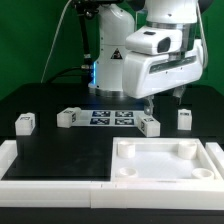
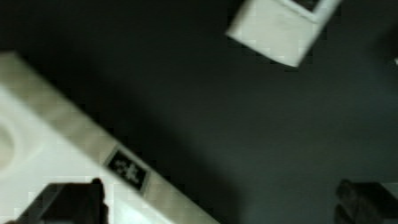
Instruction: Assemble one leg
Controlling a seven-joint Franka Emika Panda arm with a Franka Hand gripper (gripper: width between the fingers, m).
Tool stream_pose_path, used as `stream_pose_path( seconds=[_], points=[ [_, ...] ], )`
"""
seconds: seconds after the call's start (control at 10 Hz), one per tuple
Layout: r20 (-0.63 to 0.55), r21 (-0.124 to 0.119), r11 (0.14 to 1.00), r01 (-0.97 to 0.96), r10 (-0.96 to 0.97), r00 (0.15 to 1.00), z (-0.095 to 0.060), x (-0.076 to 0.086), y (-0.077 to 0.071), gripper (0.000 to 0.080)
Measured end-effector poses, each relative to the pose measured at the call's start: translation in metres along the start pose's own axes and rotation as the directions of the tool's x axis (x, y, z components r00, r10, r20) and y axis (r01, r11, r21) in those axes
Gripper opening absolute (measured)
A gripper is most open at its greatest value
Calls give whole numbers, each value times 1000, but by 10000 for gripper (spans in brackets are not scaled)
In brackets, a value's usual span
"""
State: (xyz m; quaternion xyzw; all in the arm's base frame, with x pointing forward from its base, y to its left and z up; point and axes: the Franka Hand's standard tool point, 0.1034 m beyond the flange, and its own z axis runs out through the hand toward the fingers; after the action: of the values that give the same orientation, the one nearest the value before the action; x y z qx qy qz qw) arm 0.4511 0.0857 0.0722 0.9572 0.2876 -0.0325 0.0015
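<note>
The task is barely begun, as far as the pictures show; none of the four legs is mounted, and every corner socket that can be seen on the white tabletop (image 1: 165, 165) stands empty. The nearest leg (image 1: 149, 125) lies loose on the black desk (image 1: 60, 145), just beside the marker board (image 1: 110, 118) on the exterior view's right and just behind the tabletop's far rim; a second leg (image 1: 185, 118) stands further to that side, a third leg (image 1: 68, 116) lies at the board's other end, and a fourth leg (image 1: 25, 122) sits well apart at the exterior view's left. The arm (image 1: 150, 50) hangs above the desk near the nearest leg, touching nothing; in the wrist view the hand (image 2: 222, 200) is spread wide, with mostly dark desk between its fingertips (image 2: 71, 200). That view is dim and cropped, so the tagged white block (image 2: 276, 30) at its edge is probably a leg, though I cannot tell which. What is left, by my reckoning: grasp one leg, carry it to a socket, and seat it there.
</note>
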Motion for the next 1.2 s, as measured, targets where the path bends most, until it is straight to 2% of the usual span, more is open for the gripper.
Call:
stream_pose_path(
  seconds=[0.2,0.4,0.5,0.6,0.8,1.0,1.2],
  points=[
    [10,31,933,-358,358,934,2,2,-16,648],
    [46,67,756,-651,650,759,6,2,-36,648],
    [50,74,675,-734,732,679,7,3,-41,648],
    [54,75,644,-762,760,648,7,4,-42,648],
    [87,67,655,-753,748,658,7,1,-42,648],
    [135,66,713,-698,687,714,9,-4,-34,648],
    [341,51,708,-705,651,678,22,-24,-52,648]
  ],
)
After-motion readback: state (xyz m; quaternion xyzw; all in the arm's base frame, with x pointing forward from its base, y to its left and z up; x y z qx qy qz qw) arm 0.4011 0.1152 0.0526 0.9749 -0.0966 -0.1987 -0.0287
